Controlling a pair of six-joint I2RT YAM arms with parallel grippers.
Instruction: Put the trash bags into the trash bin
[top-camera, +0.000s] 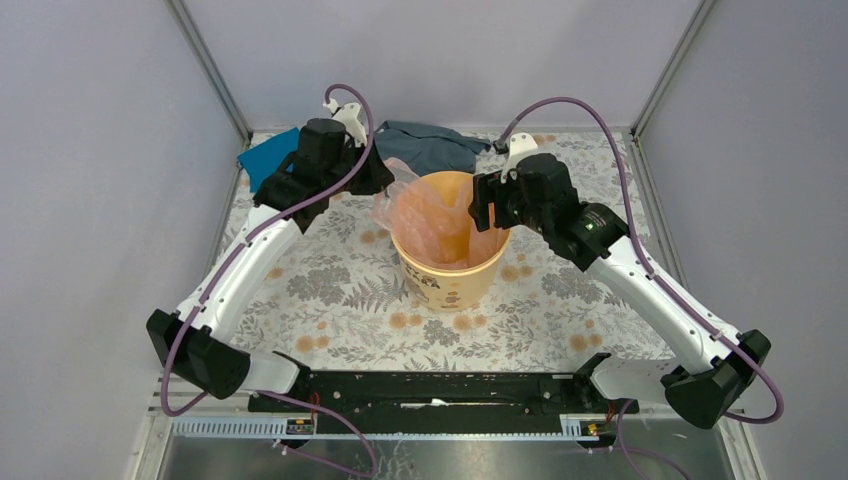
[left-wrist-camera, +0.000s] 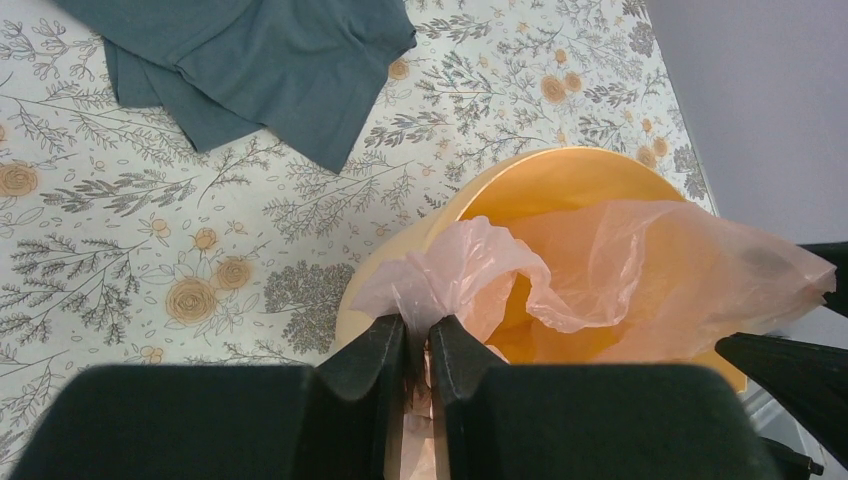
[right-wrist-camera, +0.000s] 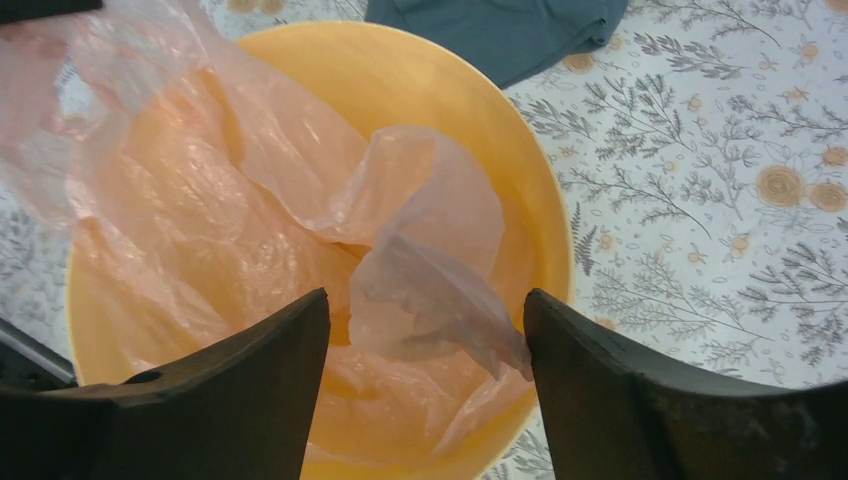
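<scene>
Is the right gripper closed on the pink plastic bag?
No, the right gripper stands wide open above the trash bin, with the film of the trash bag unpinched in the gap.

Plain pale grey walls (top-camera: 90, 150) close in the table (top-camera: 600, 300) on three sides, with metal posts (top-camera: 210, 70) at the back corners. A floral cloth (top-camera: 330, 290) covers the table; the light is soft and even
</scene>
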